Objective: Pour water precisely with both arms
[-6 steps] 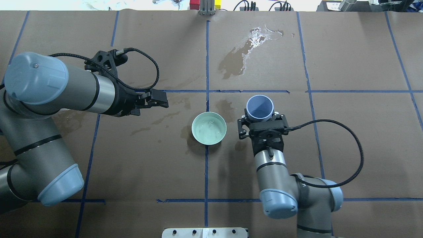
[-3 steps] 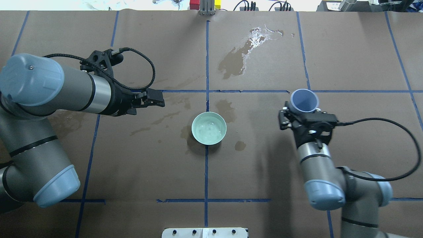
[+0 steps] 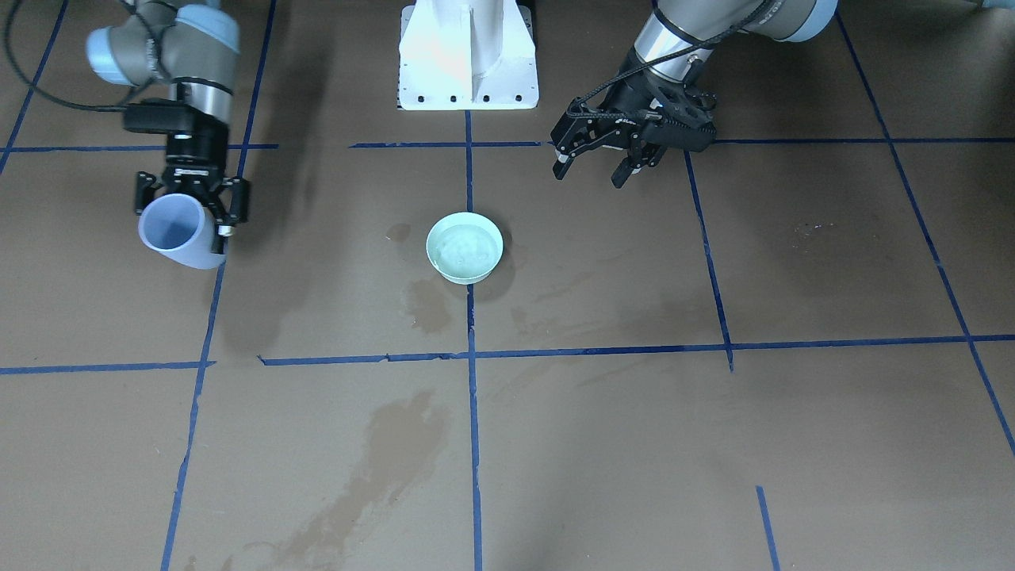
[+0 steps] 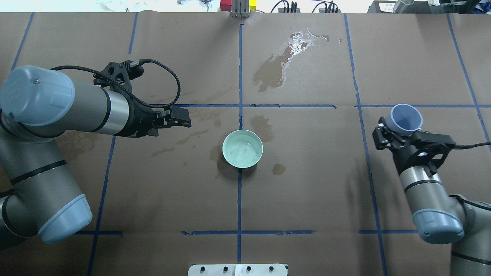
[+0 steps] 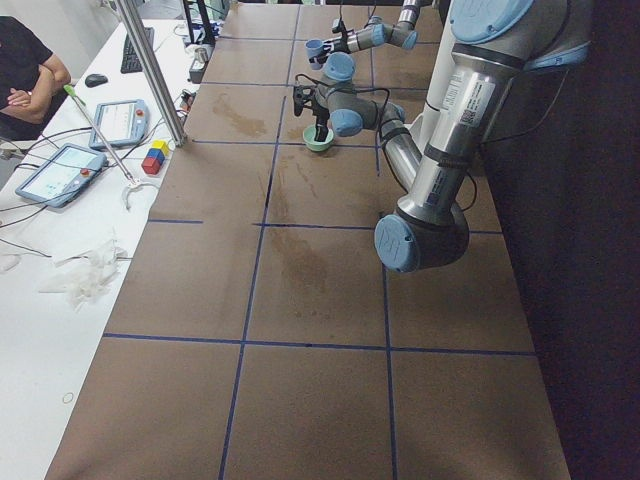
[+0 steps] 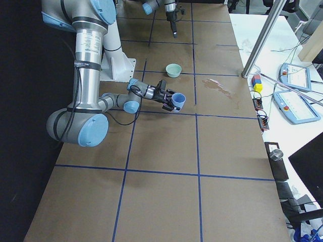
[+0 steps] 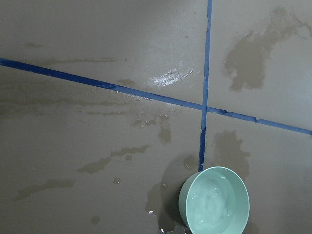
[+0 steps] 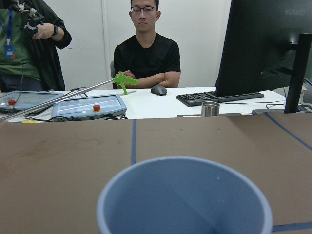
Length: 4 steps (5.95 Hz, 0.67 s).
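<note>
Blue cup (image 4: 406, 118), clamped by the right gripper (image 3: 189, 214), is being withdrawn toward the table's (image 4: 441, 57) right edge; pouring seems done. Left gripper's (image 3: 588, 176) fingers (image 3: 622, 168) are being held apart.

blue cup (image 8: 184, 195) base past wrist-view edge

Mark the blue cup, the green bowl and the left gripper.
blue cup (image 4: 406, 117): overhead view, inside wall.
green bowl (image 4: 224, 149): overhead view, left rim.
left gripper (image 3: 588, 175): front-facing view, midway between its open fingertips.
</note>
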### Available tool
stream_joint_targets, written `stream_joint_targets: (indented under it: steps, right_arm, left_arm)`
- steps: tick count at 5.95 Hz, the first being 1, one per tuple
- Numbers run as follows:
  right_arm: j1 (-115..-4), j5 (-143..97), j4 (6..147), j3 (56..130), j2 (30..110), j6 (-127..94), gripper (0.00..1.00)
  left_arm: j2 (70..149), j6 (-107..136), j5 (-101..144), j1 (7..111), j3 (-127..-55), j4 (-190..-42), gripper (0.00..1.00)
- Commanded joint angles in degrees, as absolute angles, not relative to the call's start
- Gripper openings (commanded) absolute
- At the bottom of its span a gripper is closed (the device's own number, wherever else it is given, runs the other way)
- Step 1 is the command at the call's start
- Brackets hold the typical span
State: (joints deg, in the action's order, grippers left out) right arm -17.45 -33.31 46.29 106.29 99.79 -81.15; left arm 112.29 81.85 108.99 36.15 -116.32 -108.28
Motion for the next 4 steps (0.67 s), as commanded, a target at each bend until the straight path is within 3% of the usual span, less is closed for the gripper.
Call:
stream_joint_targets:
  steps: [1, 2, 4]
  right_arm:
    - [-20.38, -35.15, 36.82, 100.24, 104.56, -81.21, 0.04]
    - [-20.48, -35.24, 22.90, 90.62, 104.50, -80.08, 0.04]
    - [-21.10, -35.42, 16.96, 86.58, 104.24, -74.44, 0.05]
  left_arm:
    - [112.24, 81.83, 109.25, 36.12, -116.98, -108.28, 1.00]
    - [112.32, 81.91, 109.42, 36.12, -116.98, -108.28, 1.00]
    - [112.41, 82.00, 109.69, 36.12, -117.68, -108.28, 1.00]
